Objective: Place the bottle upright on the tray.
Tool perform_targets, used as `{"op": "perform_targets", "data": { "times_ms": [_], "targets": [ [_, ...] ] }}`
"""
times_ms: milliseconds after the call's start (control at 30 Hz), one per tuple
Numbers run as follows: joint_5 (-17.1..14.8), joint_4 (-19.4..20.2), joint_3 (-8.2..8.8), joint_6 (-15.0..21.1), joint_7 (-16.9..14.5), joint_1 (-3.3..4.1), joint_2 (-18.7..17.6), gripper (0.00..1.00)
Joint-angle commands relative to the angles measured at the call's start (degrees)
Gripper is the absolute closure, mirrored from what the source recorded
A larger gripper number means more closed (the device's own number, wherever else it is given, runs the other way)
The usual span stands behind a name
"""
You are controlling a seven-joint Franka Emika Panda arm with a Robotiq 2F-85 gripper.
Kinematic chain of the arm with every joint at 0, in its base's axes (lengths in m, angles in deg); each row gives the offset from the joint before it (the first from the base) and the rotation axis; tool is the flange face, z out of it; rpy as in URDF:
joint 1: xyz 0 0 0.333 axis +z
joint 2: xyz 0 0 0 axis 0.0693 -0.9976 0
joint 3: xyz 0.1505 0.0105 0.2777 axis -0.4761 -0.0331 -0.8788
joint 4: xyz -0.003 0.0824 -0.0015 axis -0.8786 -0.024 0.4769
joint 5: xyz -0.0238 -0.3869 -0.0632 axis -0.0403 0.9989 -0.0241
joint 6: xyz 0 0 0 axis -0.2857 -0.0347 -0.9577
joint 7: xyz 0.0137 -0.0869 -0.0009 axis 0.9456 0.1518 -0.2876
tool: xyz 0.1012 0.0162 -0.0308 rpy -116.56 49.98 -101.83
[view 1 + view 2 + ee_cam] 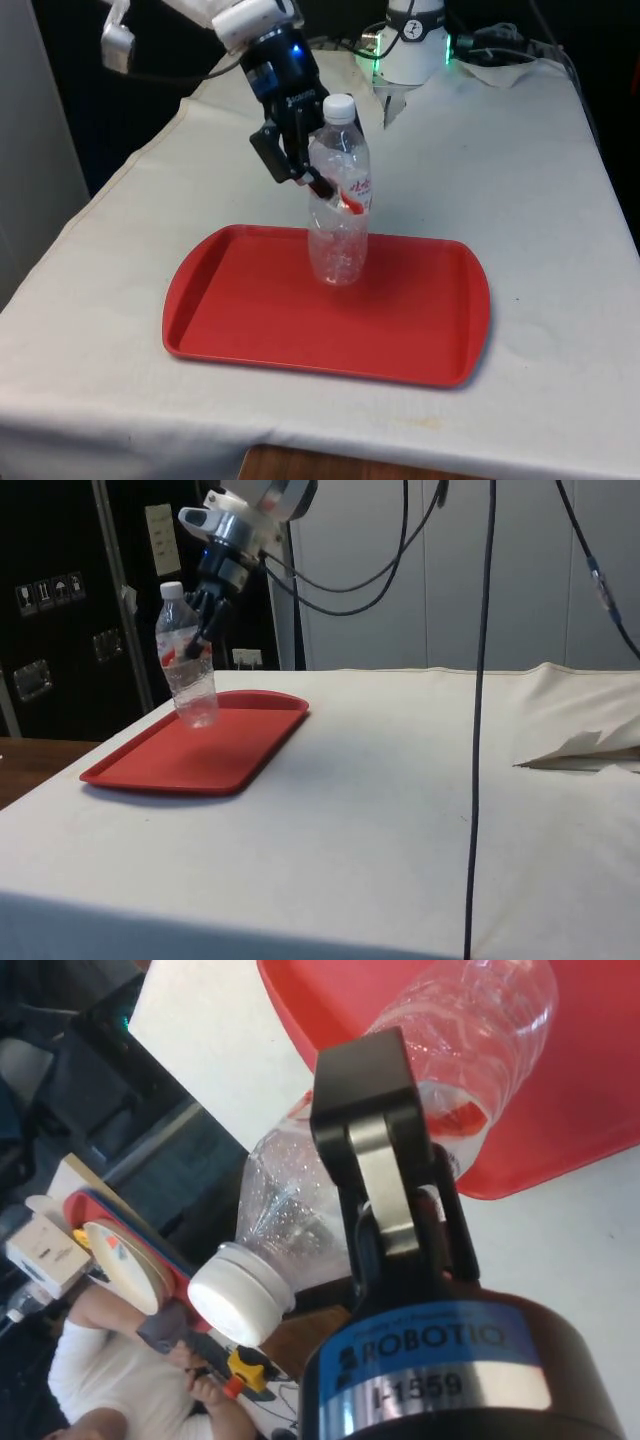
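A clear plastic bottle [338,225] with a white cap [339,107] and a red-and-white label is held in the air over the far middle of the red tray [240,320]. Its base is a little above the tray floor. My gripper [322,183] is shut on the bottle's upper body, coming at it from the front view's left. From the side, the bottle [188,670] is over the tray's [230,755] far part with the gripper [200,640] clamped on it. The wrist view has one finger [385,1160] lying across the bottle [470,1050].
The tray lies near the table's front edge on the white cloth [520,180]. Black cables [488,680] hang over the table in the side view, and the cloth is rucked up [580,750] there. A person [110,1360] sits beyond the table edge in the wrist view.
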Motion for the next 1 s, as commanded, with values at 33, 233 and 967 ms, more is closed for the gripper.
{"op": "perform_targets", "data": {
  "times_ms": [33, 233, 967],
  "targets": [
    [-1.26, -1.03, -0.06, -0.46, -0.97, -0.46, -0.97, 1.0],
    [-3.38, -2.46, 0.63, -1.26, -2.35, -0.52, -2.69, 1.0],
    [-8.37, -4.47, 2.52, -3.67, -5.73, -0.4, -6.25, 1.0]
  ]
}}
